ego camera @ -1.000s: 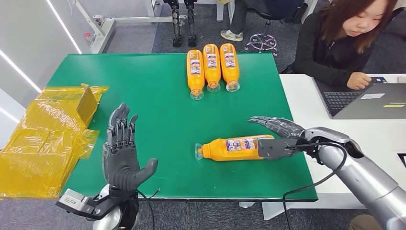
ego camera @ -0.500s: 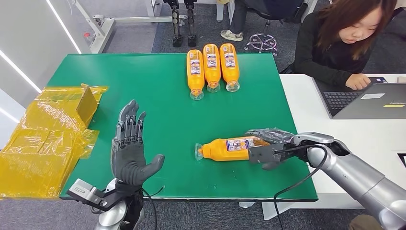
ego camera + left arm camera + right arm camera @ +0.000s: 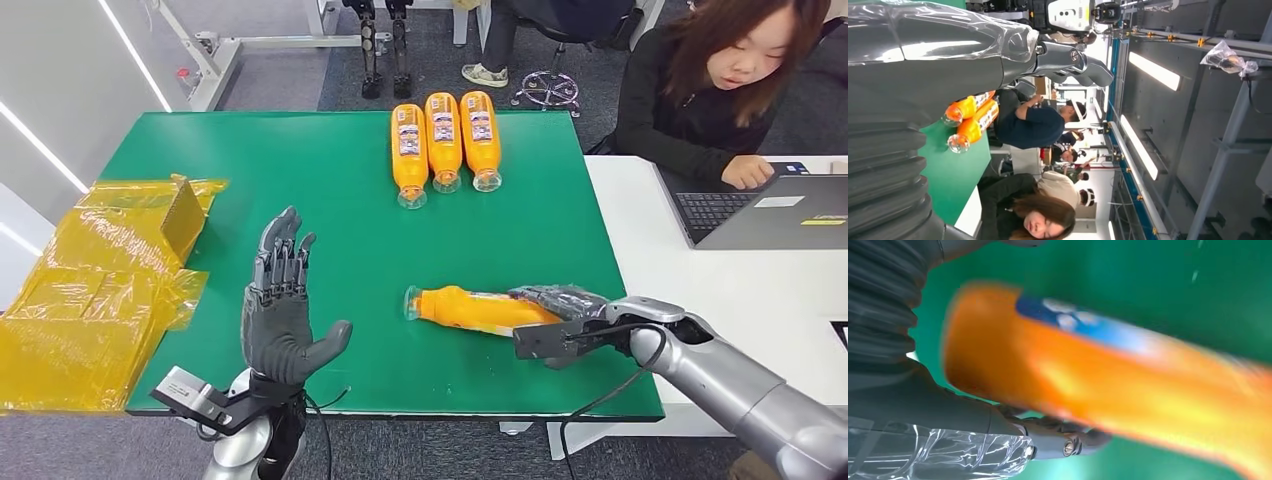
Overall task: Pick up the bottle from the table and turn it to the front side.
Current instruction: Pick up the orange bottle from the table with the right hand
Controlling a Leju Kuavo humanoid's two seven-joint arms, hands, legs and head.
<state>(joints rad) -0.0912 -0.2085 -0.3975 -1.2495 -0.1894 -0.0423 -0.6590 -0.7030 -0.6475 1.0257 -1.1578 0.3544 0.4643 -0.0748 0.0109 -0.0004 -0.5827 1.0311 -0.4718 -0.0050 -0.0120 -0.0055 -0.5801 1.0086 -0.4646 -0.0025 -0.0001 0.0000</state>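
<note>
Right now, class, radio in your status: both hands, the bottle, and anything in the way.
Right hand is open beside the bottle at its base end, bottle lying on the table. Left hand open, raised, holding nothing. Three spare bottles at the far edge, close together.

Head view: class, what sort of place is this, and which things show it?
Probably a robotics lab or test workspace: a green table with orange bottles, a person at a laptop, and robot legs behind.

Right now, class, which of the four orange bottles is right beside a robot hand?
The lone bottle near the table's front, right beside the right hand; the other three lie untouched at the far edge.
</note>
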